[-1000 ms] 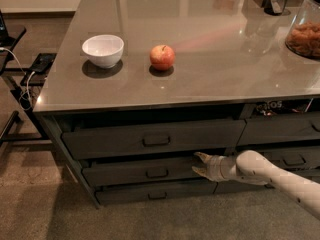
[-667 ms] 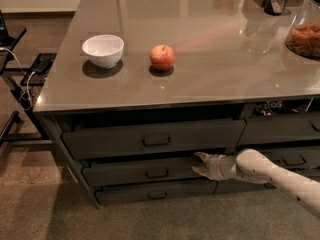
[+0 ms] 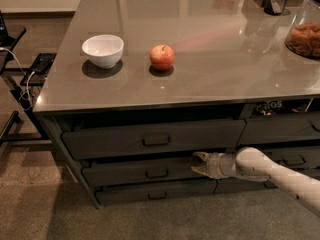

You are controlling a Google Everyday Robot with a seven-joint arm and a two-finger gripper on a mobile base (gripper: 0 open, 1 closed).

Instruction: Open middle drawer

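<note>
Below the counter's left half, second in a stack of three, sits the wide dark grey middle drawer [image 3: 125,172], its front of medium height carrying a small black rectangular loop handle [image 3: 156,173] at centre. A taller dark grey top drawer [image 3: 115,141] lies directly above it, and a lower dark grey bottom drawer [image 3: 130,194] directly beneath. At the right end of the middle front, well right of the handle, the pale two-finger gripper [image 3: 196,164] points left with its fingers spread apart, one tip high and one low, close against the drawer's end. The white speckled robot arm [image 3: 280,176] runs off to the lower right, crossing the narrower dark side drawers [image 3: 280,129].

Overhead, the glossy grey counter top [image 3: 210,39] reflects the ceiling lights. A white ceramic bowl [image 3: 102,50] stands near its left edge, with a red-and-yellow apple [image 3: 162,57] just to its right, apart from it. A clear glass jar of brown snacks [image 3: 305,34] is at the far right edge. Brown speckled carpet [image 3: 40,204] covers the floor, and white cables [image 3: 22,86] trail over a black stand at the left.
</note>
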